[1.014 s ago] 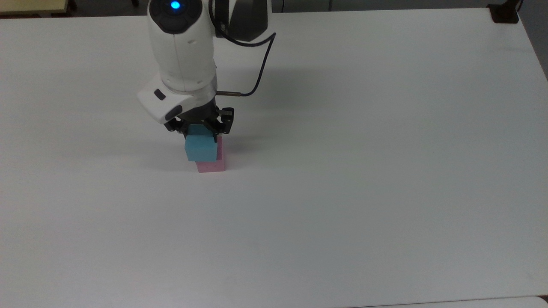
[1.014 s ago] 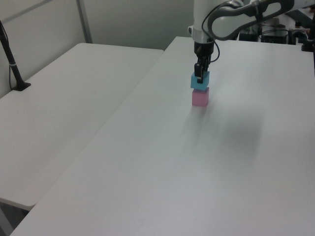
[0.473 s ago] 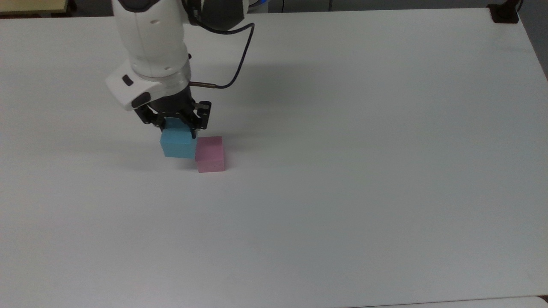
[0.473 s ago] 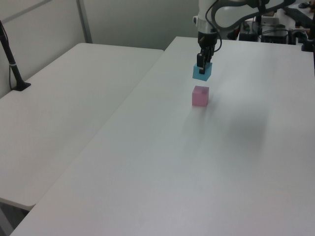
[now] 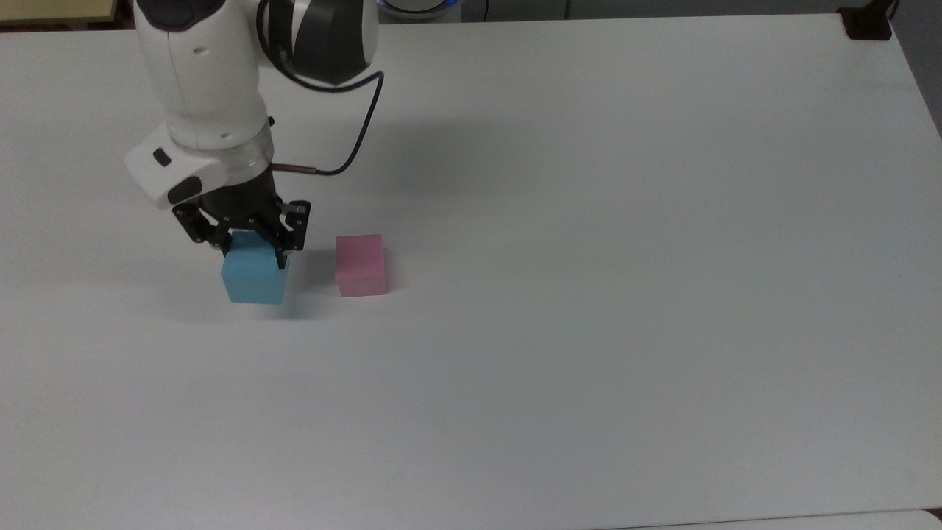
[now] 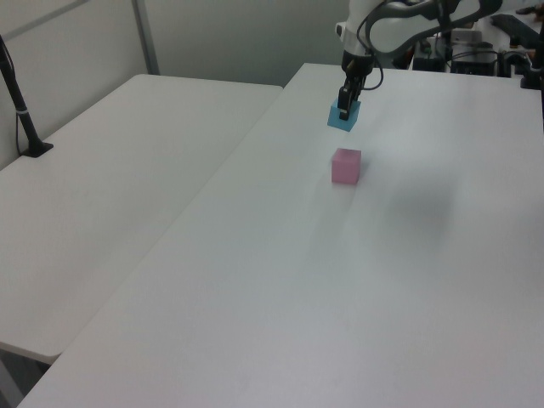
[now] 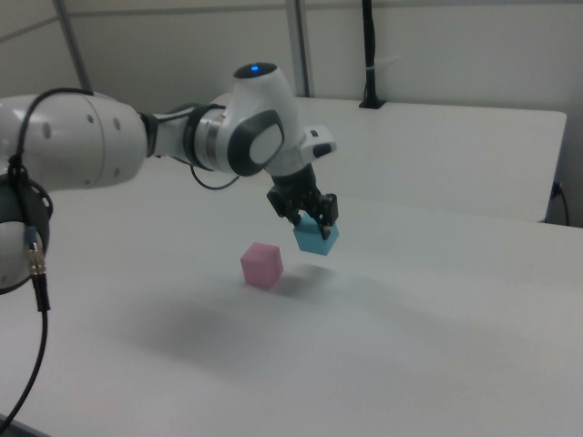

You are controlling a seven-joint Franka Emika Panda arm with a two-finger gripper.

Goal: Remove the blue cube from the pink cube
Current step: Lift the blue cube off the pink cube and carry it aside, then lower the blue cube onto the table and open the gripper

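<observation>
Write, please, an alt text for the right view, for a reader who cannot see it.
A white robot arm's gripper holds a blue cube in the air above a white table, clear of the surface. A pink cube sits alone on the table to the right view's left of it, not touching it.

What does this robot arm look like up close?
The arm has smooth, rounded white shells with dark grey joint sections. A blue light glows on one joint cap in the right view. A thin black cable loops beside the wrist. The gripper is black, with two short fingers.
</observation>
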